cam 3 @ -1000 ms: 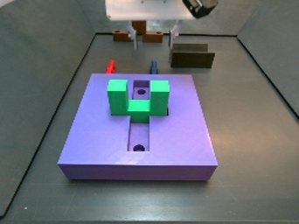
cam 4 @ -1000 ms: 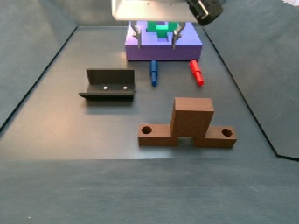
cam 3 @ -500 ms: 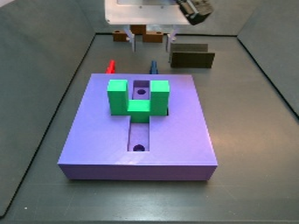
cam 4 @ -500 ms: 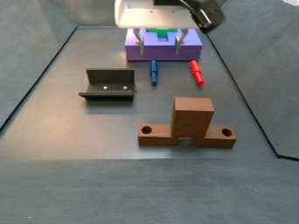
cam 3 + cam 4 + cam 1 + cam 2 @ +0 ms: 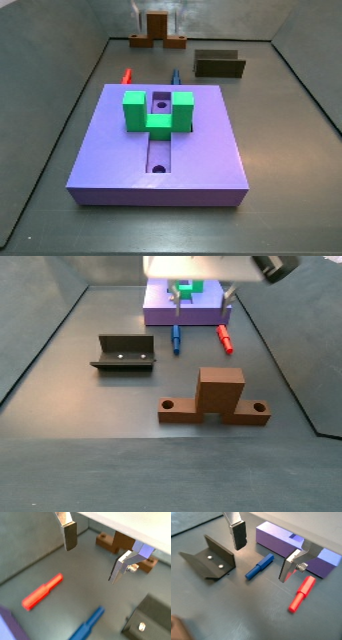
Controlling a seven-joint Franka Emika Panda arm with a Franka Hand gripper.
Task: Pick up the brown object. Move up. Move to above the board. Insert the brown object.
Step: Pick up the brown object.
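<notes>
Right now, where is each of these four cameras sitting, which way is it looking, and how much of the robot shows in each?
Wrist view: on the arm, looking down past the open hand at the red peg, blue peg and brown object.
Wrist view: same mount, hand over both pegs, the fixture and the board.
Side view: at the board's end, facing the brown object; no robot shows.
Side view: opposite end, brown object nearest, hand above the board.
Shared: both pegs.
</notes>
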